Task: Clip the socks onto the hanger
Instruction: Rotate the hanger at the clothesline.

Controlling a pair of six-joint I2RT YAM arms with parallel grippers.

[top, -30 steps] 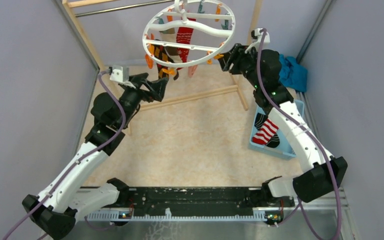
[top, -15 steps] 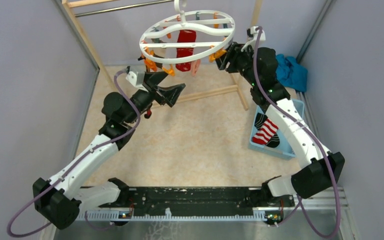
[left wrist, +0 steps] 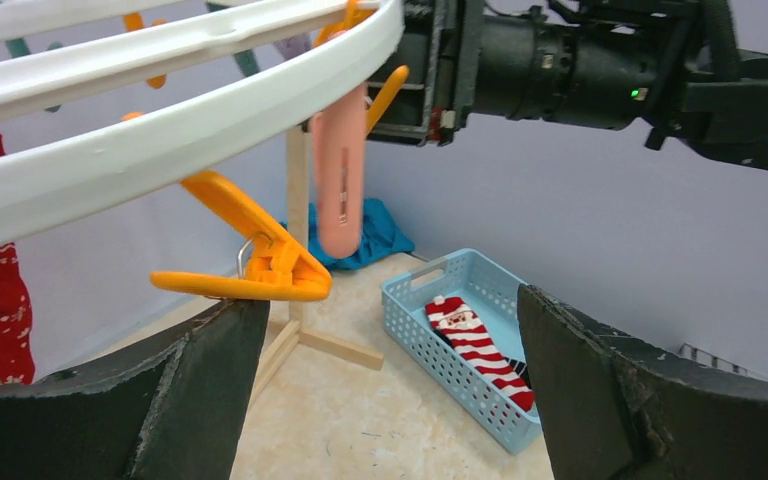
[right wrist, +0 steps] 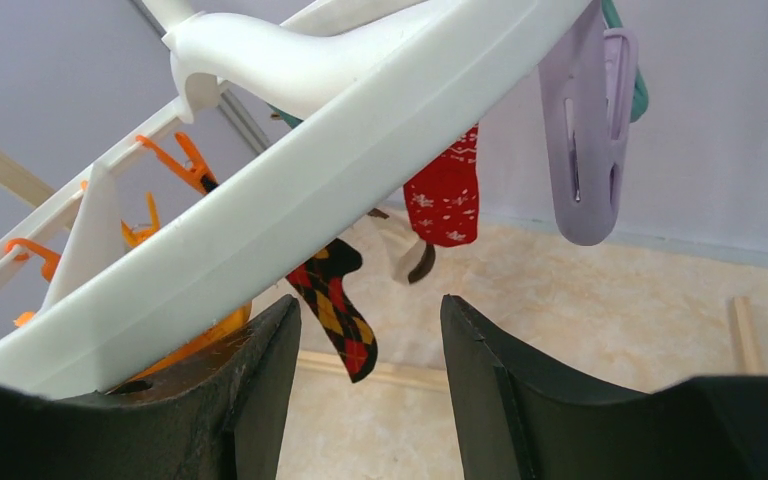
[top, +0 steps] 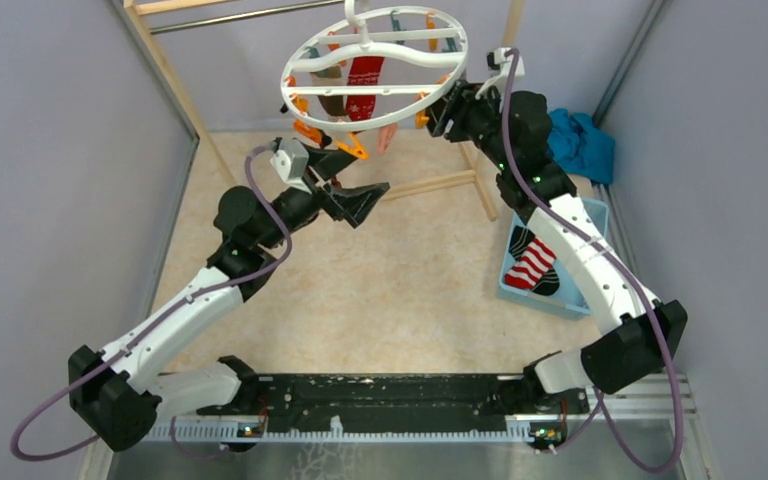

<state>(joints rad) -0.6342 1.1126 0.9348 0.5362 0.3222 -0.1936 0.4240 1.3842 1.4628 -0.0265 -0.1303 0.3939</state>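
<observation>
Two arms reach toward the hanger, which hangs tilted at the back by the wooden rack. On the left, the left gripper sits just below the ring's near-left edge. Its fingers are spread wide with nothing between them, and an orange clip dangles just above them. In the middle, a red sock and an argyle sock hang from clips. The right gripper is at the ring's right edge. A gap shows between its fingers and the rim crosses one of them, but I cannot tell whether it grips anything. Farther right, a striped sock lies in the blue basket.
</observation>
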